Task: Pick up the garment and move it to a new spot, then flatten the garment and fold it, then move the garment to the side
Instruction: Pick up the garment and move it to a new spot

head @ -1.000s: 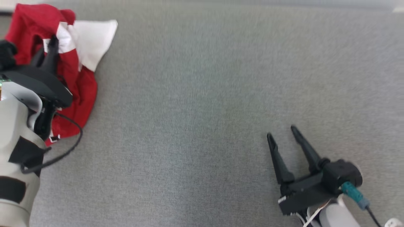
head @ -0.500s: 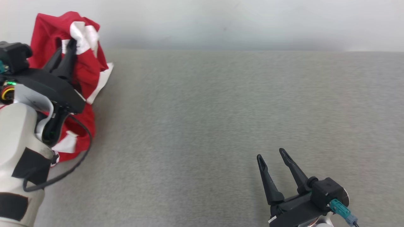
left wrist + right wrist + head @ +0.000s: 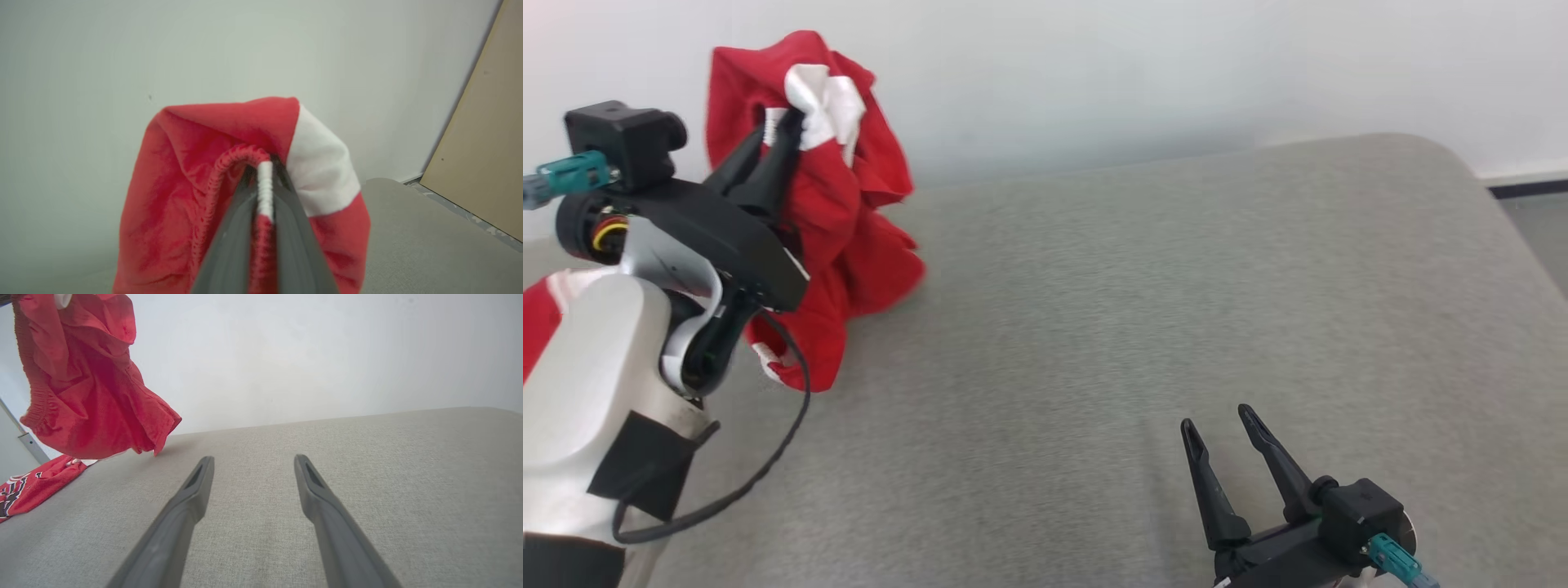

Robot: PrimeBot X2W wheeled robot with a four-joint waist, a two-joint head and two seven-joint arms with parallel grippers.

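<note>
Up came the garment (image 3: 849, 220) from where it had lain bunched on the grey padded surface (image 3: 1094, 327), and my head camera had tipped up too, so the pale wall (image 3: 1135, 73) now showed behind it. My left gripper (image 3: 783, 135) was clenched tight on the ribbed red-and-white waistband, a sensible hold, I judged, since that thick edge would not slip and let the rest of the cloth hang free. It dangled at the far left of the surface, lowest folds close to the padding; whether they brushed it I could not tell. My right gripper (image 3: 1215, 416) waited near the front edge, well apart, fingers spread wide and holding nothing, ready, I reckoned, to help with the flattening. A second red printed cloth (image 3: 36, 486) lay flat beyond the hanging one. Carrying it across was still to do.
</note>
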